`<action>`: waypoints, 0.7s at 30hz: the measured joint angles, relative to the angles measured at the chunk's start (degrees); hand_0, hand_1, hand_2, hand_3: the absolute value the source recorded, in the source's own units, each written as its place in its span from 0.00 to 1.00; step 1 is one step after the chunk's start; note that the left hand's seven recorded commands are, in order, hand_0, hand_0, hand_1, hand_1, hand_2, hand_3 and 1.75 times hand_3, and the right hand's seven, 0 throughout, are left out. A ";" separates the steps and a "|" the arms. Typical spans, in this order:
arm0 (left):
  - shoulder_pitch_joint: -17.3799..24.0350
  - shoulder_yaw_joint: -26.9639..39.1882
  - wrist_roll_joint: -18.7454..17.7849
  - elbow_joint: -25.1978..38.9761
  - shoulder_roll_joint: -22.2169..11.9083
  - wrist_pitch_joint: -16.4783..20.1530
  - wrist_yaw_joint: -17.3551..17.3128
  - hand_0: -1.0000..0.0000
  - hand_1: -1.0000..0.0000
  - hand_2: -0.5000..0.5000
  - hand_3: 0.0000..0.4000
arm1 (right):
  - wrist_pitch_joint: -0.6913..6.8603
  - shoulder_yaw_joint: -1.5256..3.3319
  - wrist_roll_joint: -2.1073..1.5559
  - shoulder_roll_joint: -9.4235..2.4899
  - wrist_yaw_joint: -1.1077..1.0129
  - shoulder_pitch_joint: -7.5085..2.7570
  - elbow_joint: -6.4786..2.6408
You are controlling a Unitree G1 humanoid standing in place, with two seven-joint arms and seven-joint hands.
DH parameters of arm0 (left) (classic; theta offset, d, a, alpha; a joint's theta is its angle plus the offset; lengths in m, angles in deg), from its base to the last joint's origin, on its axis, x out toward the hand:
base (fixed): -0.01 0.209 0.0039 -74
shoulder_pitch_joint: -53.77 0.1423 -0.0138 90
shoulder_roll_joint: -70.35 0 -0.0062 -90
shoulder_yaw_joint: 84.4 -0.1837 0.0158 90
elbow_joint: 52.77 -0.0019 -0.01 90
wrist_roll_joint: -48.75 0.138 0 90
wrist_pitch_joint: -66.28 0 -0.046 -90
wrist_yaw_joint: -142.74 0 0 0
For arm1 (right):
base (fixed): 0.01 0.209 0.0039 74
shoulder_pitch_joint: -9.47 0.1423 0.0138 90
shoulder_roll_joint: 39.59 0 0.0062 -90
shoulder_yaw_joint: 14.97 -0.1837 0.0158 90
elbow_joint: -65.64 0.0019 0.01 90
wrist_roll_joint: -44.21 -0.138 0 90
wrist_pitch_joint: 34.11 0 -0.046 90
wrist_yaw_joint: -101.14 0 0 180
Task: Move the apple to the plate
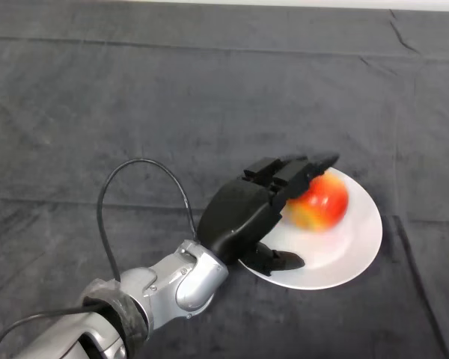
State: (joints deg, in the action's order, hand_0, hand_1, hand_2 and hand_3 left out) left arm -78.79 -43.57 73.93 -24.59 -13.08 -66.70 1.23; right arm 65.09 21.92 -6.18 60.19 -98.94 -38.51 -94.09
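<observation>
Dark wrinkled cloth covers the table (135, 90). At the view's four o'clock sits a white plate (359, 243) with a red-yellow apple (319, 202) on it. From seven o'clock the robot hand (247, 213) reaches over the plate's rim, fingers extended above the apple, thumb apart below.

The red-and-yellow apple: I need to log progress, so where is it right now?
In the head view, the red-and-yellow apple lies on the round white plate at right of centre, with the black left hand against its left side.
</observation>
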 measured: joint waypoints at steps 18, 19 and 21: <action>6.94 7.81 -3.32 -4.04 -21.97 -13.60 4.30 1.00 1.00 0.50 0.00 | -0.02 -0.05 0.00 0.01 -0.01 -0.01 -0.04; 7.20 8.16 -3.66 -4.25 -22.31 -13.64 4.37 1.00 1.00 0.50 0.00 | -0.01 -0.03 0.00 0.01 -0.01 -0.01 -0.04; 7.79 9.89 -4.11 -5.02 -22.69 -13.66 4.43 1.00 1.00 0.50 0.00 | 0.00 -0.01 0.00 0.00 -0.01 -0.01 -0.04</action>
State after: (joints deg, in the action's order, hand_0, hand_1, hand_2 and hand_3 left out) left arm -70.99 -33.68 69.83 -29.61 -35.77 -80.37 5.66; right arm 65.08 21.90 -6.18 60.19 -98.95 -38.52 -94.14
